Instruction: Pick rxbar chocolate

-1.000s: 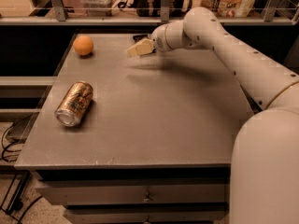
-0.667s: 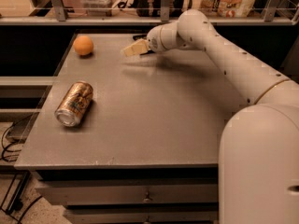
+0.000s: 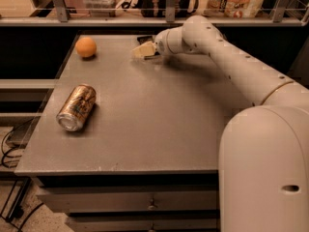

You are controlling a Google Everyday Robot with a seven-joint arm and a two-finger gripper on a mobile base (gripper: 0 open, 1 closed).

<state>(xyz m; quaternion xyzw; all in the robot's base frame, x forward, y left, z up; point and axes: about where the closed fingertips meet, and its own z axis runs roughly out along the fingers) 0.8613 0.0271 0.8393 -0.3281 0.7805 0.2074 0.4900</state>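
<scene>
The rxbar chocolate (image 3: 144, 39) is a small flat black bar lying at the table's far edge, partly hidden behind the gripper. My gripper (image 3: 141, 51) reaches in from the right on the white arm (image 3: 227, 57). It sits low over the table, just in front of the bar and right next to it. Whether it touches the bar does not show.
A gold drink can (image 3: 77, 107) lies on its side at the left of the grey table (image 3: 159, 124). A round orange fruit (image 3: 86, 47) sits at the far left corner. A shelf rail with packages runs behind the table. The robot's white body (image 3: 265, 168) fills the lower right.
The gripper has moved a little to the left along the back of the table, closer to the black bar. The can and the orange have not moved.
</scene>
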